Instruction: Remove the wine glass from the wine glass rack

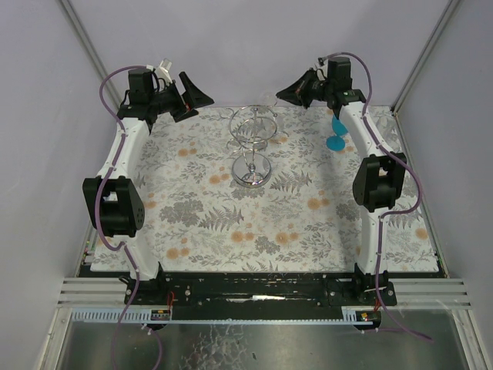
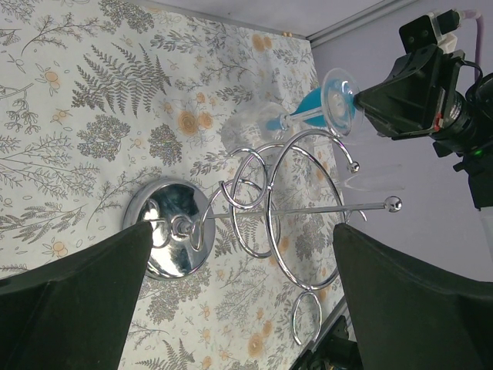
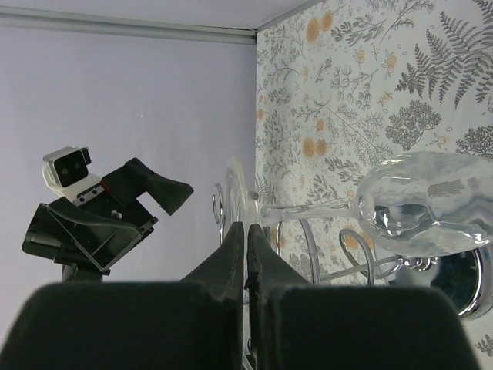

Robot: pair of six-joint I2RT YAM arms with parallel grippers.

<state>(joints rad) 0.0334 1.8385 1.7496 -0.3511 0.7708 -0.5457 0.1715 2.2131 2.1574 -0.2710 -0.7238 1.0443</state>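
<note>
We note a table under a pale cloth [image 1: 200, 231] printed with grey ferns and orange blossoms. Plain lilac-grey walls [image 1: 254, 46] close it in at the back and on both sides, with thin metal posts [image 1: 85, 38] slanting up the back corners. Light is even and soft, shadows faint. Along the near edge runs a black rail [image 1: 254, 287], then ribbed aluminium bars [image 1: 92, 291], then a scuffed metal sheet [image 1: 254, 347].

The wine glass rack [image 1: 251, 158] is glossy chrome wire with a mirror-bright round base. The wine glass [image 3: 422, 202] at it is clear, smooth glass. Under the rack lies a matt, floral-printed cloth [image 1: 192, 231].
</note>
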